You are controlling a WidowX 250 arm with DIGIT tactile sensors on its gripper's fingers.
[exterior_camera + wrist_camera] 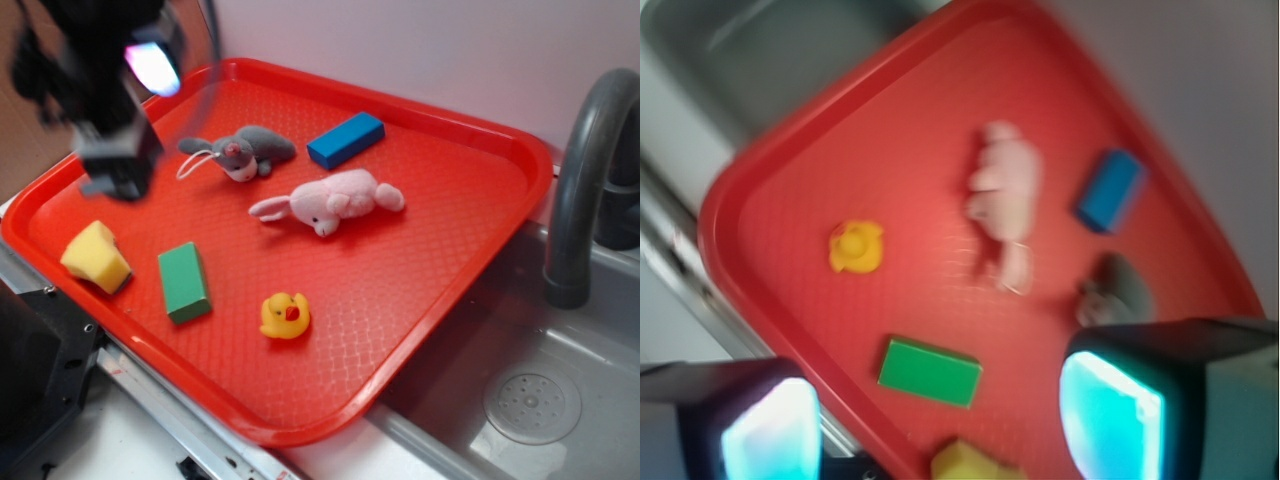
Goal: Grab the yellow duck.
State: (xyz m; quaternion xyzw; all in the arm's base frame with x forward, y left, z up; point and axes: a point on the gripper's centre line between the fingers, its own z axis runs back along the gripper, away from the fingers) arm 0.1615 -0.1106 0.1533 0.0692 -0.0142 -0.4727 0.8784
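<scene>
The yellow duck (285, 315) is small and glossy with an orange-red beak. It sits on the red tray (430, 240) near the front edge. In the wrist view the duck (856, 246) lies left of centre, well ahead of the jaws. My gripper (118, 160) hangs high over the tray's far left corner, blurred, far from the duck. In the wrist view the gripper (940, 425) is open and empty, its two glowing pads (1110, 415) wide apart above the green block (930, 372).
On the tray lie a green block (184, 282), a pale-yellow sponge wedge (96, 256), a pink plush rabbit (330, 202), a grey plush toy (240, 152) and a blue block (346, 139). A grey sink (530, 400) with a curved faucet (585, 170) is at the right.
</scene>
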